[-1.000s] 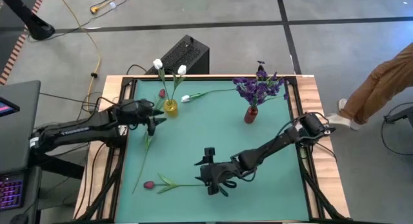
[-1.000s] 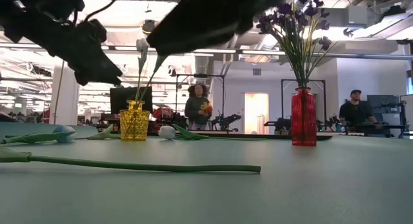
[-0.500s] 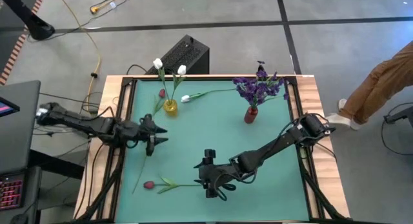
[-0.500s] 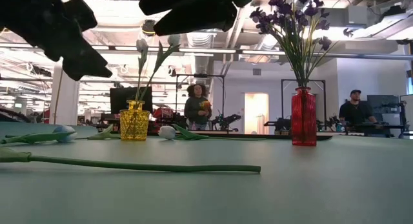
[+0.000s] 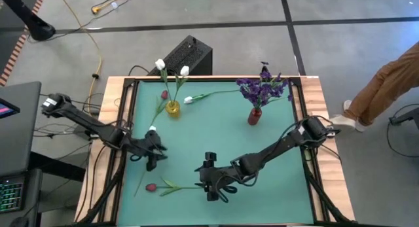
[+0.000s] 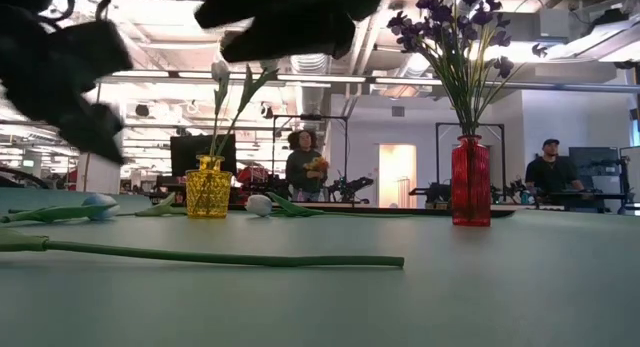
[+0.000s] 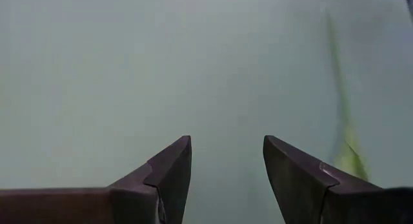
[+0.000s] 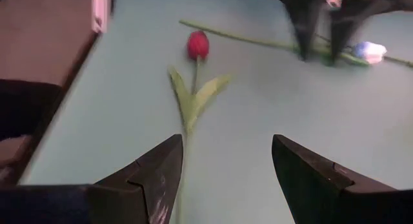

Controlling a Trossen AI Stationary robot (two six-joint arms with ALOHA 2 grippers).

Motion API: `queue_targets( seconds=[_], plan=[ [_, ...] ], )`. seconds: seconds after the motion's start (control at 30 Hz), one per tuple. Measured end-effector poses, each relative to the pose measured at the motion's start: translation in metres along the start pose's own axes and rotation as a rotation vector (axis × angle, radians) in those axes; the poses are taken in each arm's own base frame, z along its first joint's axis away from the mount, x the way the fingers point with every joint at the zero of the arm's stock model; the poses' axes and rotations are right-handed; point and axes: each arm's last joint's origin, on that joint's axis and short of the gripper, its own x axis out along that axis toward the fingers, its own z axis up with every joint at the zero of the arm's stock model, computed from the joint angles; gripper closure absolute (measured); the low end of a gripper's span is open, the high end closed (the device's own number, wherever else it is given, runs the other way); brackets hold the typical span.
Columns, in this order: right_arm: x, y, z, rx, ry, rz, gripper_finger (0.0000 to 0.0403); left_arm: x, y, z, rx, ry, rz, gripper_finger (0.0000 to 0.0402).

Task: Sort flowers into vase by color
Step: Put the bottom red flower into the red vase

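Observation:
A dark red tulip (image 5: 151, 187) lies near the table's front left; its stem (image 8: 182, 153) runs toward my right gripper (image 5: 204, 182). That gripper is open, hangs above the stem's end and touches nothing. A white tulip (image 5: 152, 129) lies on the table with its stem (image 5: 139, 181) running toward the near edge. My left gripper (image 5: 152, 161) is open just above that stem and touches nothing. A yellow vase (image 5: 173, 108) holds two white tulips (image 5: 160, 63). A red vase (image 5: 255, 116) holds the purple spray (image 5: 262, 89).
Another white tulip (image 5: 188, 99) lies behind the yellow vase with its stem toward the red vase. A dark red bud (image 5: 164, 94) lies left of the yellow vase. A raised black frame (image 5: 118, 122) edges the green mat. A person's leg (image 5: 386, 83) shows to the right of the table.
My left gripper has moved from beside the yellow vase toward the table's near edge, along the lying white tulip, and stays open. My right gripper has stayed nearly in place. The flowers have not moved.

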Motion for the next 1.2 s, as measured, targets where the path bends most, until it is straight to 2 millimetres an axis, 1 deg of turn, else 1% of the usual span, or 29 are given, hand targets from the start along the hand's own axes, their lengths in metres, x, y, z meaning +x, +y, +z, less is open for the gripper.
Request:
queue_targets(
  seconds=[0.07, 0.17, 0.23, 0.3, 0.37, 0.4, 0.47, 0.67, 0.73, 0.83, 0.93, 1.03, 1.07, 1.2],
  plan=[
    [0.000, 0.000, -0.001, -0.002, 0.002, 0.000, 0.0138, 0.002, -0.003, -0.005, -0.021, 0.070, -0.048, 0.0221],
    [0.004, 0.001, -0.004, -0.010, 0.012, 0.010, 0.0138, 0.005, -0.008, -0.009, -0.003, 0.089, -0.057, 0.0221],
    [0.013, 0.004, -0.011, -0.014, 0.034, 0.047, 0.0138, 0.006, -0.008, -0.009, 0.012, 0.069, -0.018, 0.0221],
    [0.027, 0.006, -0.026, -0.021, 0.077, 0.066, 0.0138, 0.008, -0.008, -0.008, 0.028, 0.035, 0.009, 0.0221],
    [0.039, 0.010, -0.034, -0.031, 0.116, 0.073, 0.0138, 0.009, -0.008, -0.007, 0.057, 0.002, 0.041, 0.0221],
    [0.044, 0.012, -0.034, -0.033, 0.120, 0.072, 0.0138, 0.009, -0.008, -0.005, 0.066, -0.025, 0.053, 0.0221],
    [0.053, 0.016, -0.026, -0.025, 0.098, 0.076, 0.0138, 0.010, -0.008, -0.003, 0.091, -0.068, 0.084, 0.0221],
    [0.081, 0.022, -0.024, -0.007, 0.220, 0.048, 0.0138, 0.009, -0.010, 0.004, 0.146, -0.166, 0.124, 0.0221],
    [0.085, 0.024, -0.017, 0.023, 0.212, 0.065, 0.0138, 0.009, -0.010, 0.005, 0.158, -0.191, 0.152, 0.0221],
    [0.096, 0.027, -0.017, 0.041, 0.212, 0.063, 0.0138, 0.009, -0.009, 0.006, 0.170, -0.235, 0.211, 0.0221],
    [0.108, 0.030, -0.029, 0.039, 0.251, 0.053, 0.0139, 0.009, -0.007, 0.007, 0.193, -0.269, 0.286, 0.0221],
    [0.112, 0.032, -0.031, 0.078, 0.246, 0.051, 0.0151, 0.008, -0.006, 0.009, 0.211, -0.306, 0.338, 0.0221],
    [0.115, 0.032, -0.034, 0.093, 0.251, 0.046, 0.0159, 0.008, -0.006, 0.009, 0.214, -0.313, 0.352, 0.0221],
    [0.115, 0.029, -0.038, 0.147, 0.291, 0.017, 0.0208, 0.008, -0.005, 0.010, 0.239, -0.329, 0.389, 0.0221]
  ],
)
